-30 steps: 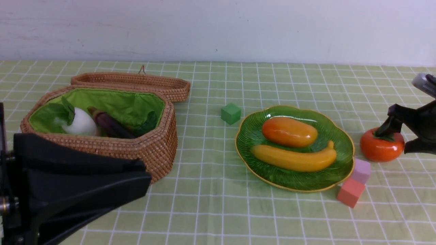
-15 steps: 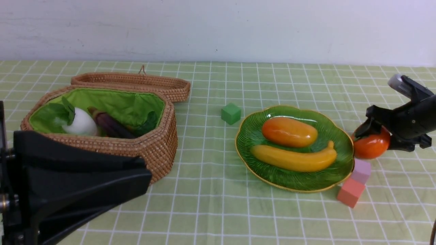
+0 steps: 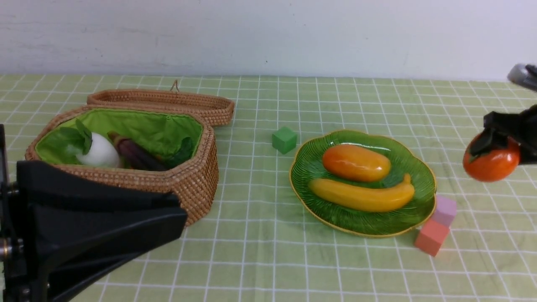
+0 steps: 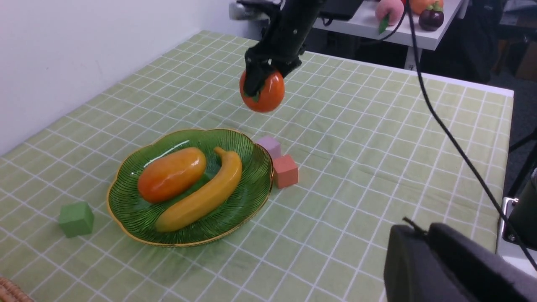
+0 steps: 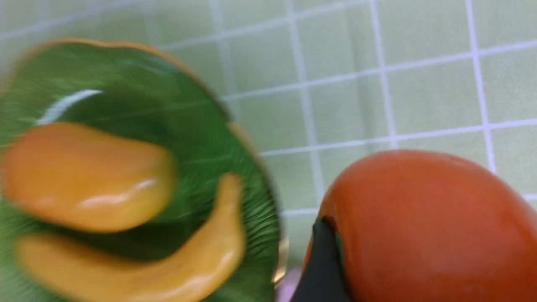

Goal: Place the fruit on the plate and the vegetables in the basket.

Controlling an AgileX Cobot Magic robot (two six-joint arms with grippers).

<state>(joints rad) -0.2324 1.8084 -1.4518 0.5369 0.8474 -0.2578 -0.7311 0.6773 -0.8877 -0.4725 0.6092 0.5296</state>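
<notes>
My right gripper [image 3: 501, 144] is shut on the round orange-red persimmon [image 3: 491, 161], holding it in the air to the right of the green leaf-shaped plate [image 3: 308, 167]. From the left wrist the persimmon [image 4: 263, 91] hangs clear of the cloth. On the plate lie the mango [image 3: 356, 162] and the banana [image 3: 363, 195]. The wicker basket [image 3: 188, 180] at the left holds a white radish [image 3: 100, 154], a purple eggplant [image 3: 134, 155] and some green leaves. My left gripper [image 3: 178, 218] is held high at the front left, shut and empty.
A green cube [image 3: 284, 139] lies behind the plate's left edge. A lilac cube [image 3: 444, 211] and a salmon cube [image 3: 432, 237] touch the plate's near right rim. The basket's lid [image 3: 168, 102] lies open behind it.
The right gripper closed on the persimmon, nudged it toward the plate, then lifted it off the cloth, up and to the right. The left arm has not moved.
</notes>
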